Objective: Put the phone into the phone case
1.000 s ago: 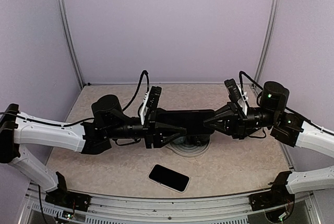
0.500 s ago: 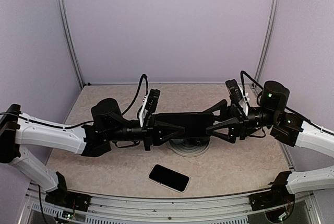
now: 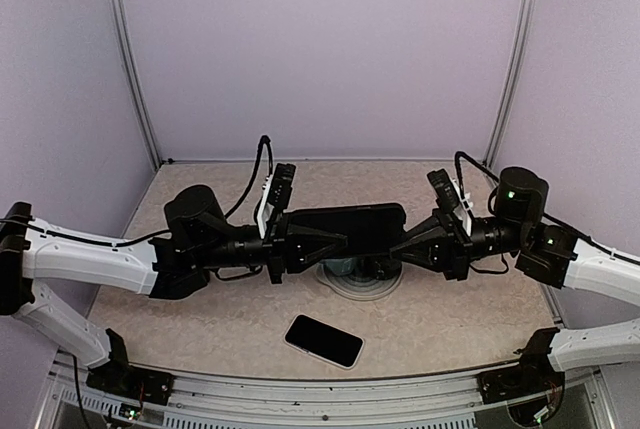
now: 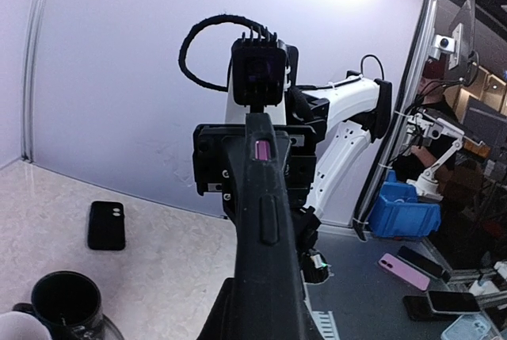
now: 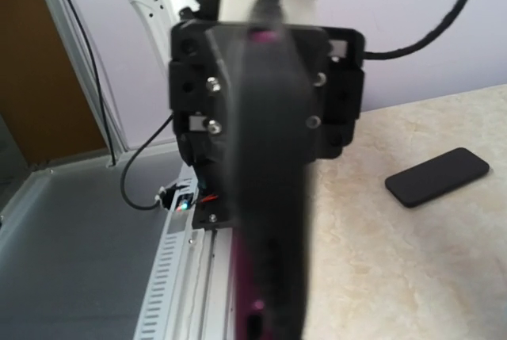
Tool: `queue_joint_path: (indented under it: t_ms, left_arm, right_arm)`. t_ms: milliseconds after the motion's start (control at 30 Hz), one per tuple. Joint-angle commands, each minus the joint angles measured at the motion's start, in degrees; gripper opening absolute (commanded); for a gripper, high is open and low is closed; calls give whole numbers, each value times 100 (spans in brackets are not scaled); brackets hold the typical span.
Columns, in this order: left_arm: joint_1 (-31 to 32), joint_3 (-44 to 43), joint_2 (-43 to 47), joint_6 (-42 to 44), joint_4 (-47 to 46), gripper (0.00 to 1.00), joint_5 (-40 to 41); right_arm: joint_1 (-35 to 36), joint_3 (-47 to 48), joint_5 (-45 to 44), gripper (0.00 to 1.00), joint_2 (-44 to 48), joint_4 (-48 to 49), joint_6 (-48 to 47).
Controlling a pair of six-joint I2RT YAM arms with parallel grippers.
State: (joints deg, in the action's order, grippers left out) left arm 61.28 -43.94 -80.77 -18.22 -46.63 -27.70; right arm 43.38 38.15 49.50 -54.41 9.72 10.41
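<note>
A black phone case (image 3: 350, 226) hangs in the air between my two grippers, above the middle of the table. A magenta edge shows inside it in the right wrist view (image 5: 273, 221). My left gripper (image 3: 322, 239) is shut on its left end, and the case's side button faces the left wrist camera (image 4: 265, 221). My right gripper (image 3: 405, 242) is shut on its right end. A flat black phone (image 3: 323, 340) lies on the table near the front edge. Other black phones show farther back on the table in the left wrist view (image 4: 106, 225) and the right wrist view (image 5: 437, 176).
A round white plate (image 3: 345, 287) with a dark mug (image 4: 63, 300) sits on the table under the held case. The booth walls and metal posts (image 3: 132, 69) close in the back and sides. A blue bin (image 4: 404, 209) and other phones lie outside the cell.
The right gripper opened half a second ago and has shut again on the case's right end. The case has risen slightly and shifted left. The phone on the table has not moved.
</note>
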Motion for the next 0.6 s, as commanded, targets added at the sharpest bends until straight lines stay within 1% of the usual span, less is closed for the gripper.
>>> queue_joint_path:
  t_ms: [0,100,200,233,267,300,333,367,400,467,533,567]
  left_arm:
    - [-4,-41,168,9,-423,0,-91]
    - [5,-69,167,60,-250,0,0]
    - [4,-49,200,145,-118,0,119]
    - [7,-63,216,205,-39,0,143]
    - [6,-75,226,269,57,0,136]
    - [8,-116,224,339,164,0,90]
    - [14,-154,221,409,291,0,49]
    - [23,-190,207,479,400,0,45]
    - [33,-213,194,518,476,0,32]
    - [47,-212,187,546,522,0,-9]
    - [59,-217,184,552,523,0,-43]
    - [70,-225,178,556,531,0,-43]
  right_arm:
    - [-8,81,-102,0,-1,69,-1]
    - [-9,104,-149,0,63,38,-26]
    - [-5,122,-441,0,141,-121,-79]
    - [-5,114,-570,22,175,-193,-83]
    - [-7,98,-606,55,209,-230,-109]
    - [-4,82,-600,78,238,-245,-142]
    - [-4,89,-611,90,255,-231,-146]
    - [0,106,-609,92,257,-217,-149]
    - [-8,126,-589,92,242,-192,-152]
    - [-6,193,-529,90,171,-154,-147]
    - [-5,237,-436,83,46,-92,-112]
    - [-6,270,-360,76,-26,-57,-88]
